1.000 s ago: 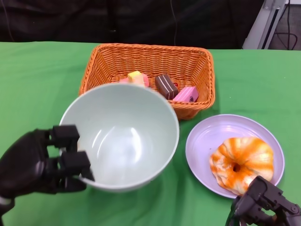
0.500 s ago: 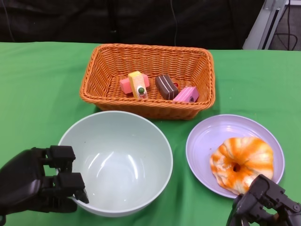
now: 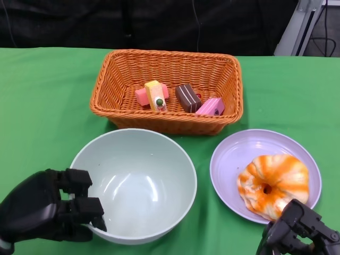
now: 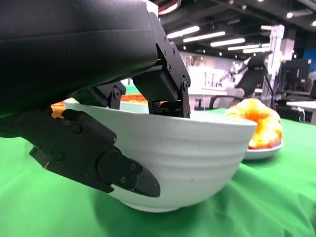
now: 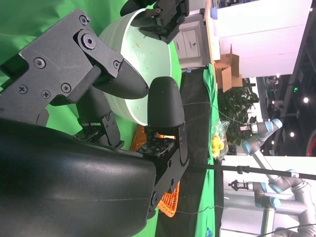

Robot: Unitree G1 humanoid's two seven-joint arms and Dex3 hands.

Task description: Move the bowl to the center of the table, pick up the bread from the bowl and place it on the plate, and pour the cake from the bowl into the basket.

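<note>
Head view: the left hand (image 3: 45, 210) grips the near rim of a pale green bowl (image 3: 143, 180), fingers hooked over the edge and inside. The bowl is empty and sits upright on the green counter (image 3: 42, 101). Beyond the hand stands an orange wicker basket (image 3: 167, 87) holding small cake pieces (image 3: 180, 98). Across the bowl from the left hand lies a lilac plate (image 3: 234, 159) carrying a ring of orange bread (image 3: 273, 183). The right hand (image 3: 300, 231) hovers at the plate's near edge, fingers curled; it holds nothing.

Right wrist view: the right hand's fingers (image 5: 165, 101) look bent with nothing visible between them; past them is the bowl.

Left wrist view: the left hand's fingers (image 4: 163, 86) clamp the bowl's rim, its base resting on the cloth. The bowl looks rigid, smooth and probably slippery, so the rim is the natural hold. An office room with ceiling lights lies behind.
</note>
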